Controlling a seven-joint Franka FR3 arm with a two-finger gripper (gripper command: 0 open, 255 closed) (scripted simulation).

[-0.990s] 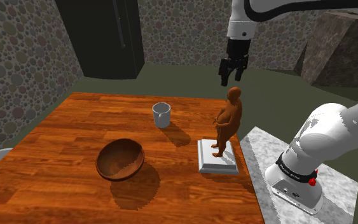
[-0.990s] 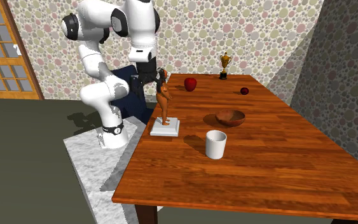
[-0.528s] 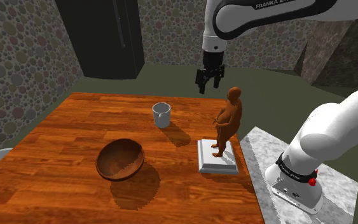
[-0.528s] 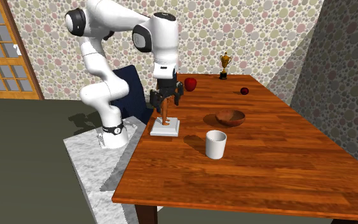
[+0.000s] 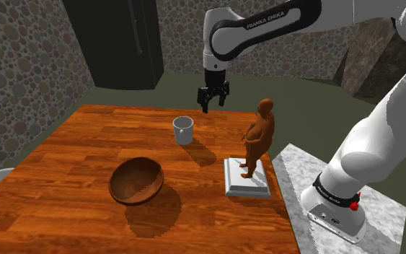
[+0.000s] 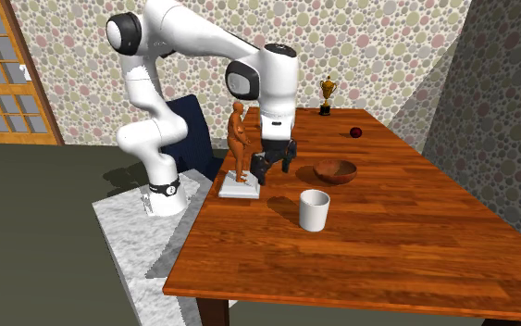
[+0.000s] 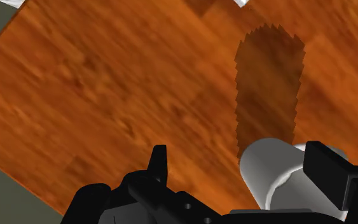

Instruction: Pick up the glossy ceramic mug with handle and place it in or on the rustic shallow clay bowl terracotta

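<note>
Shoulder view: smooth cylindrical mug [image 5: 184, 130], round brown bowl [image 5: 135, 181].

A wooden table [image 5: 64, 169] fills the shoulder view's lower left. On it stand a pale mug [image 5: 184, 130] near centre, a brown bowl [image 5: 136, 180] below, a statuette [image 5: 256, 148] right of centre, plus, in the second exterior view, a trophy [image 6: 327, 95] and a small red fruit [image 6: 355, 132].

Even light, hard shadows [image 7: 266, 89] (jagged-edged)
</note>
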